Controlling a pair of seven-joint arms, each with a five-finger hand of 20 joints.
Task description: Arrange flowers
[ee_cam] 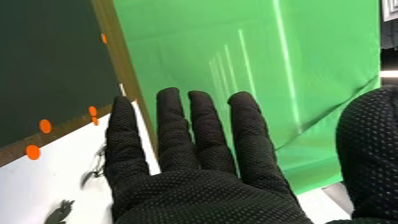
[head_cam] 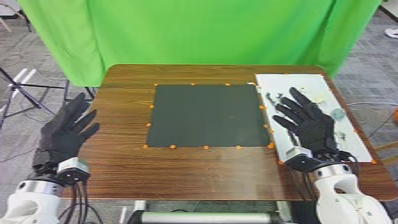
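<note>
From where I stand, the dark mat point(head_cam: 209, 117) in the middle of the table is the easiest thing to steer by. To its right, on the robot's own side, lies a white sheet point(head_cam: 351, 150), and what I take for the makings of the arrangement are on the part just beside the mat and farther out to its right: thin dark sprigs point(head_cam: 270, 97) near its right edge, and a pale round piece point(head_cam: 338, 114) well off to its right. Which of them is a bloom I can't tell

The right hand point(head_cam: 311, 127) is above the sheet, right of the mat, opened wide, thumb well away from the fingers, with nothing in its hold. The left hand point(head_cam: 64, 137) is out left of the mat, also open and holding nothing

Those sprigs look light, I'd say, more wiry than soft along the stem, and apt to roll or skid if nudged. I'd pinch one lightly about mid-stem, between thumb and fingertip, leaving the tip alone. The round piece seems more easily crushed or creased, so it wants holding low down, by any stem it has, with very little squeeze
</note>
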